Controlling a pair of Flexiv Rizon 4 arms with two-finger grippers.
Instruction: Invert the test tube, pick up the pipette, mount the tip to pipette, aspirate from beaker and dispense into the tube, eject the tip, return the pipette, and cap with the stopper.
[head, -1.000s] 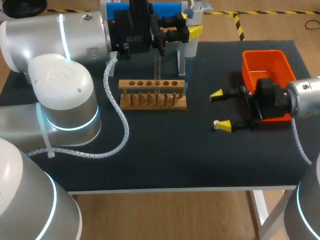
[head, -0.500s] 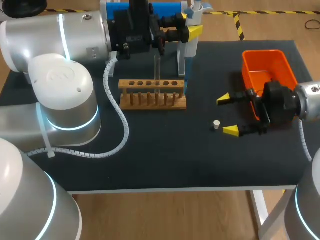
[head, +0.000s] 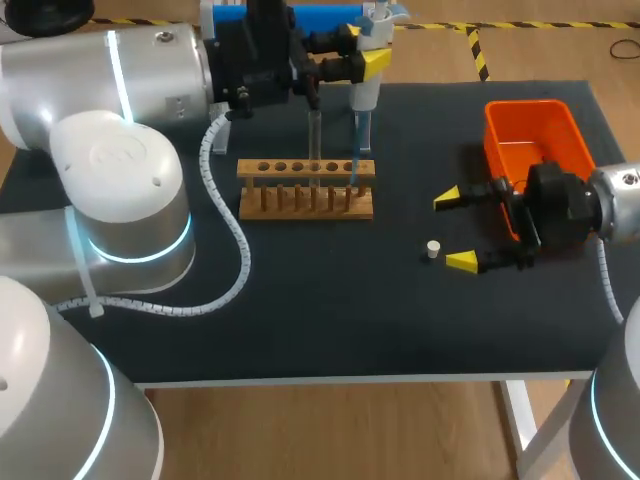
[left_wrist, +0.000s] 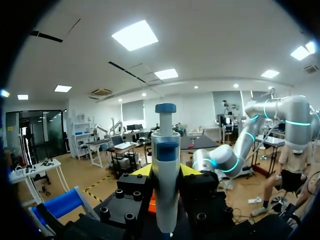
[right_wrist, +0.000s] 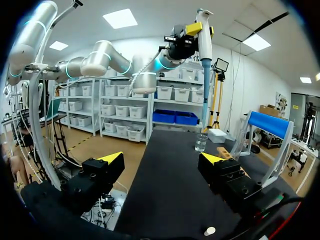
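Left tool (head: 365, 48): clenched on the pipette (head: 364, 95), which it held upright over the far side of the worktop (head: 300, 320). In the left wrist view, yellow fingers (left_wrist: 144, 170) pressed the barrel from 2 sides.
Pipette tip (head: 355, 150): long and bluish, it pointed down at the right end of the rack (head: 305, 203). I could not tell whether it entered a hole.
Test tube (head: 314, 135): upright in the rack, just left of the pipette tip and apart from it.
Rack: wooden, it stood mid-worktop, well back from the front edge, with a broad band of dark surface between the 2.
Right tool (head: 455, 230): released, its 2 fingers spread wide with nothing gripped. It hung low over the right half of the worktop, well apart from the rack.
Stopper (head: 432, 249): small and white, it lay on the worktop just beside the nearer fingertip (head: 462, 261), touching neither finger. The right wrist view showed it close under the tool.
Beaker (right_wrist: 201, 142): clear glass, seen only in the right wrist view, far ahead of the tool and in line with the pipette tip.
Bin (head: 530, 135): orange, near the right edge, just behind the right tool.
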